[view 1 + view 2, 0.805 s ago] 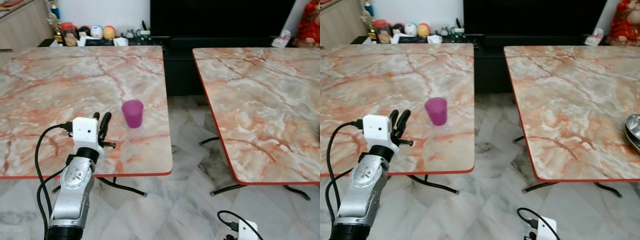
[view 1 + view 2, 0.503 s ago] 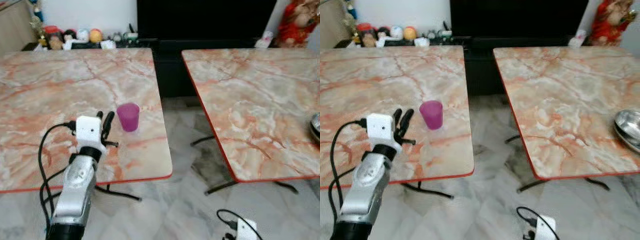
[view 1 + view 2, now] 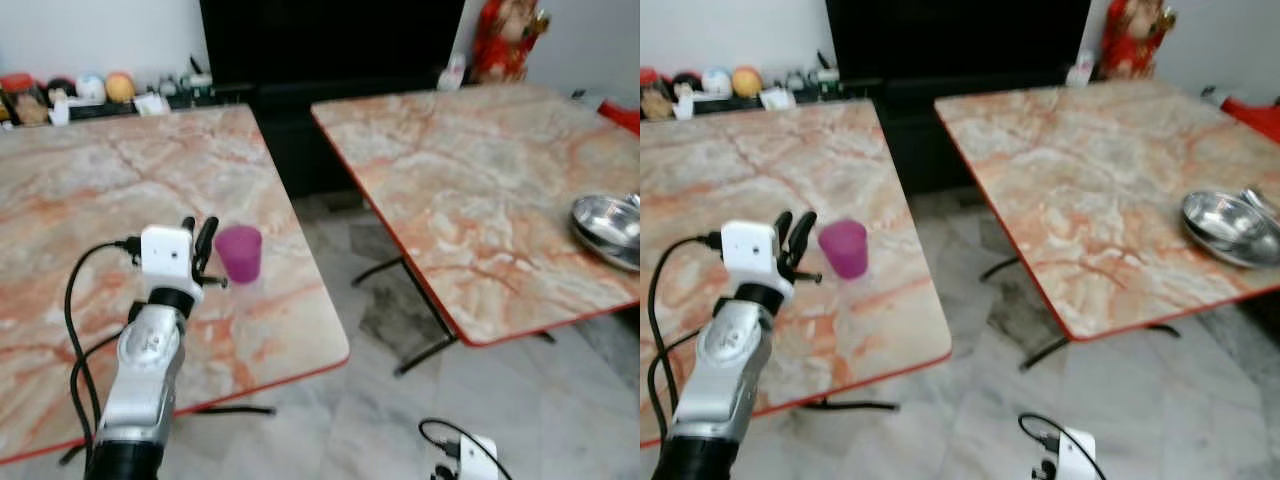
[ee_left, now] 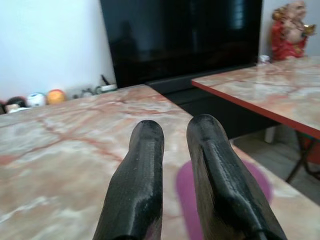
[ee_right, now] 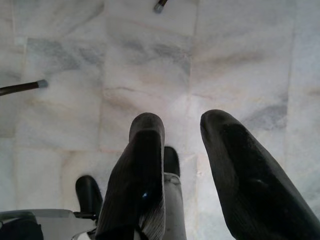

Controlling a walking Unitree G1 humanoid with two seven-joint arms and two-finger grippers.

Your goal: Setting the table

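A purple cup (image 3: 240, 252) stands upright near the right edge of the left marble table (image 3: 80, 190). My left gripper (image 3: 199, 228) hovers just left of the cup, higher than its rim, fingers close together and holding nothing. In the left wrist view the cup (image 4: 257, 177) sits just beyond the fingertips (image 4: 150, 135). A steel bowl (image 3: 1230, 225) rests near the right edge of the right table (image 3: 470, 160). My right gripper (image 5: 182, 120) hangs low over the floor, open and empty.
A gap of marble floor (image 3: 360, 300) with black table legs separates the two tables. A black TV cabinet (image 3: 330, 50) stands behind them. Small ornaments (image 3: 90, 88) line the back left, and a red figurine (image 3: 505, 40) is at the back right.
The camera has turned right, so the scene has shifted left and the steel bowl has come into view. My left gripper stays beside the cup.
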